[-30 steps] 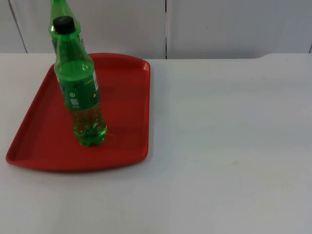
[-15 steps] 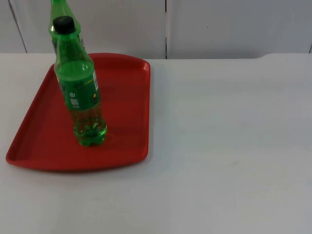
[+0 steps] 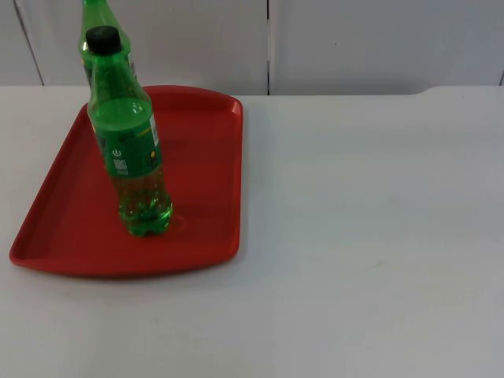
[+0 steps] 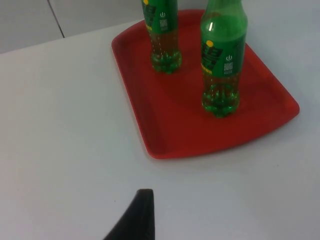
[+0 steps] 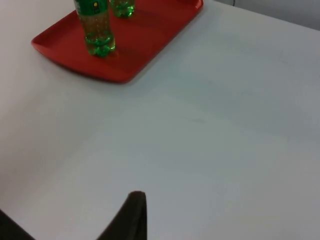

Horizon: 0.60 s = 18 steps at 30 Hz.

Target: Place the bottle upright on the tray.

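Bottle: green plastic, black cap, stands upright on the red tray, base fully inside the rim, toward the tray's near edge and about mid-width. You see the same bottle in the left wrist view and in the right wrist view, upright in both, some liquid in the lower part, green label w/ yellow print around the middle.

2nd green bottle stands behind it at the tray's far-left corner, also upright; in the left wrist view its base sits on the tray floor near the far edge, apart from the 1st bottle. No contact btw. the two that you can make out.

Tray lies flat on the table, on the table's left half, far edge close to the grey partition wall. Nothing else rests on it.

Left gripper: one black fingertip visible, over bare table off the tray's left side, well apart from both bottles. Open. Holds nothing visible.

Right gripper: two black fingertips visible, over bare table well to the right of the tray, far from the bottles. Open.
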Motion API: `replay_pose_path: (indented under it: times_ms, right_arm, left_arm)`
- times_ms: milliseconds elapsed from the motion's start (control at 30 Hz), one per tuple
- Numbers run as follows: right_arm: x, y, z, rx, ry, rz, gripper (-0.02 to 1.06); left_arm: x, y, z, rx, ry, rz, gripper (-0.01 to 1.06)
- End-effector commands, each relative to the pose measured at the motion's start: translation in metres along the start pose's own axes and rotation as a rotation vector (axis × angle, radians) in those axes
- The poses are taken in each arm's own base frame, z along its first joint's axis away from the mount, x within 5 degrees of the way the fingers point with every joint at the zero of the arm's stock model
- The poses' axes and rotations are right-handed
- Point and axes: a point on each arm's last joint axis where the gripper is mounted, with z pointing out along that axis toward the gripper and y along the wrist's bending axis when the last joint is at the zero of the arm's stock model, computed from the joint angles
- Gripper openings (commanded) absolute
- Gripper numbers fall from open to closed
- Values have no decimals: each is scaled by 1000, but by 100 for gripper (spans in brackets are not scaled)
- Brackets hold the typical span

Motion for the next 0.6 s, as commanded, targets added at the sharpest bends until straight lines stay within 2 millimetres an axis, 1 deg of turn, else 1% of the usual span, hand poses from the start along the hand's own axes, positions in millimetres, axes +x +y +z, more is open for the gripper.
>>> replay_pose_path:
  times_ms: [0, 433, 567]
  right_arm:
    - [0, 0, 1, -5, -10, 1, 105]
    - [0, 0, 1, 1, -10, 4, 105]
    - [0, 1, 0, 46, -9, 31, 105]
  left_arm:
    - [1, 0, 1, 1, -2, 0, 105]
    - [1, 0, 1, 1, -2, 0, 105]
    - [1, 0, 1, 1, -2, 0, 105]
